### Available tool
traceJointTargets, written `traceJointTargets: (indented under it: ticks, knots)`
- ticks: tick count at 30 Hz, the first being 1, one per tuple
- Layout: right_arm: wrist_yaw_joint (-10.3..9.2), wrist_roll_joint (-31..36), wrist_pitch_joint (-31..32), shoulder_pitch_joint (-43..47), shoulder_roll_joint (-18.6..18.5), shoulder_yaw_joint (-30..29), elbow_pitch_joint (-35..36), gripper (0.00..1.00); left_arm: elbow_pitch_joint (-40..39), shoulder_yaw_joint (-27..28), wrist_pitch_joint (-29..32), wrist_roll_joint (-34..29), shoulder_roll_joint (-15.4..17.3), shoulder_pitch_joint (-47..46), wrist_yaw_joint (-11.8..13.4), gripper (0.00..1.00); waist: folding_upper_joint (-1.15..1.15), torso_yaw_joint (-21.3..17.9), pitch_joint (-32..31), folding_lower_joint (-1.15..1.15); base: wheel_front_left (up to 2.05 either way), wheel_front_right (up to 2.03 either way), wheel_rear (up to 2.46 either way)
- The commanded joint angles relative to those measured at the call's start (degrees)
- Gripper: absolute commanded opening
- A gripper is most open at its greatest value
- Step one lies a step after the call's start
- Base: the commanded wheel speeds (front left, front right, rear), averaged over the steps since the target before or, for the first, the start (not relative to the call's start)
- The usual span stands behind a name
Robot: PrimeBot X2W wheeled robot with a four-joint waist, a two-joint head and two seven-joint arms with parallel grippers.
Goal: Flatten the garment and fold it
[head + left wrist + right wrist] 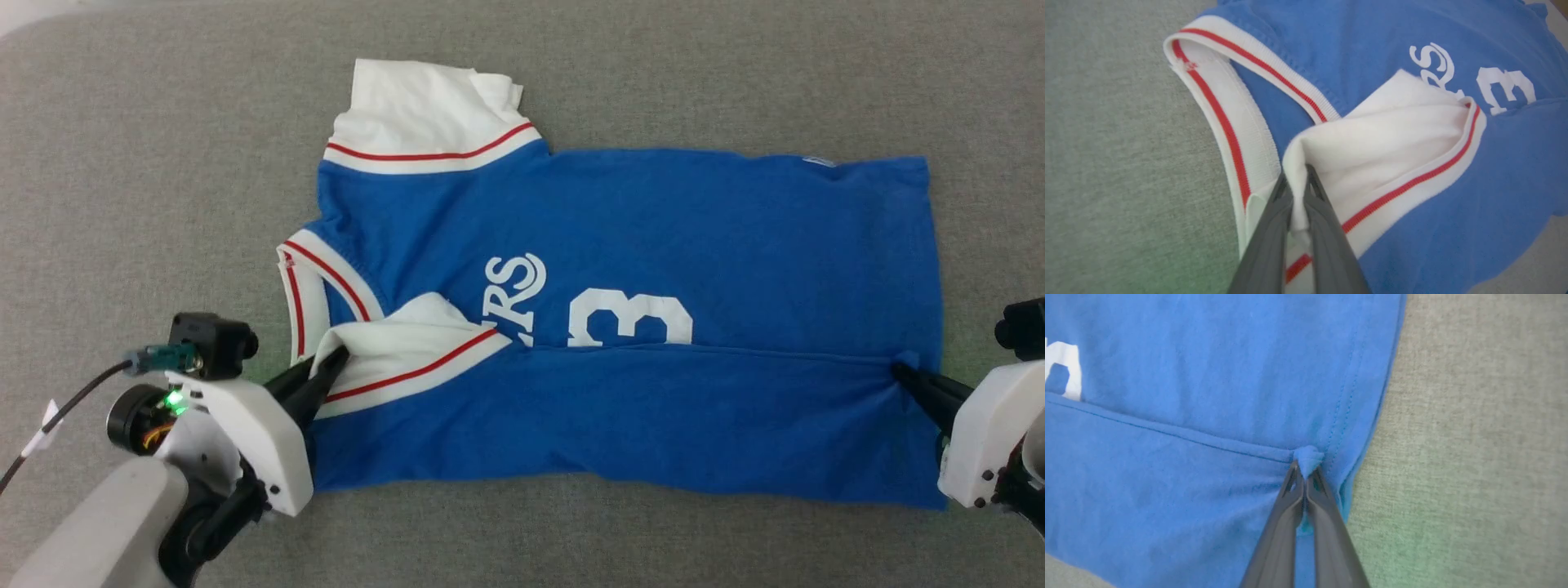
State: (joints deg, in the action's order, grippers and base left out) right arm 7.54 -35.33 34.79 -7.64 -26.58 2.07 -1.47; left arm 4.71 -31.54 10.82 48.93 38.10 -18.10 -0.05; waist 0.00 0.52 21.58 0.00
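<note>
**Hidden or unclear**
- Left gripper (337,357): its white housing covers the garment's near left corner.
- Right gripper (898,370): housing cut off by the head view's right edge.
- Lettering (513,287): partly buried. Only "RS" and the upper part of a "3" clear the folded edge.
- Label (819,162) at the garment's far right corner: too small to read.

**Item: the garment** (653,237)
- Blue jersey, lying sideways on the grey surface (163,122), neck end left, hem right.
- Nearest strip is doubled over onto the front. Its edge runs straight across from grip to grip.

**Near left of the garment**
- Left gripper (1296,173) is clamped on a ridge of the white near sleeve (1392,134), with cloth showing between its fingers.
- That sleeve lies turned in over the blue, just beside the collar (304,282).

**Near right of the garment**
- Right gripper (1304,468) is pinched tight on a small tuft of blue at the hem seam, where the folded edge ends.
- Bare grey surface lies just beyond the hem.

**Far left of the garment**
- Far sleeve (424,102): white, red-striped, spread flat, well apart from both grippers.
</note>
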Motion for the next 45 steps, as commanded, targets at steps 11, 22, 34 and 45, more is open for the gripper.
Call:
traceJointTargets:
  ticks: [11, 22, 34, 45]
  knots:
    - [-0.05, -2.0, -2.9, -0.3, 1.5, 0.5, -0.2, 1.00, 3.6, 2.6, -5.1, 2.6, -4.7, 0.1, 1.2, 1.00, 0.00, 1.0, -3.0, 0.00, 0.00, 0.00, 0.00]
    - [-0.05, 9.3, -23.9, 9.6, 7.2, -9.4, 10.4, 1.00, -6.9, 10.5, -23.9, -2.8, -5.3, 13.2, 11.2, 1.00, 0.00, 2.3, -10.3, 0.00, 0.00, 0.00, 0.00]
    - [-0.05, 19.6, -36.7, 18.1, 20.7, -13.2, 14.2, 1.00, -12.4, 13.1, -24.9, -15.2, -9.8, 25.7, 18.5, 1.00, 0.00, 2.4, -13.4, 0.00, 0.00, 0.00, 0.00]
    - [-0.05, 20.7, -36.9, 17.5, 21.4, -12.8, 13.4, 1.00, -7.7, 7.0, -7.3, -11.8, -7.1, 19.9, 14.5, 1.00, 0.00, 1.7, -12.5, 0.00, 0.00, 0.00, 0.00]
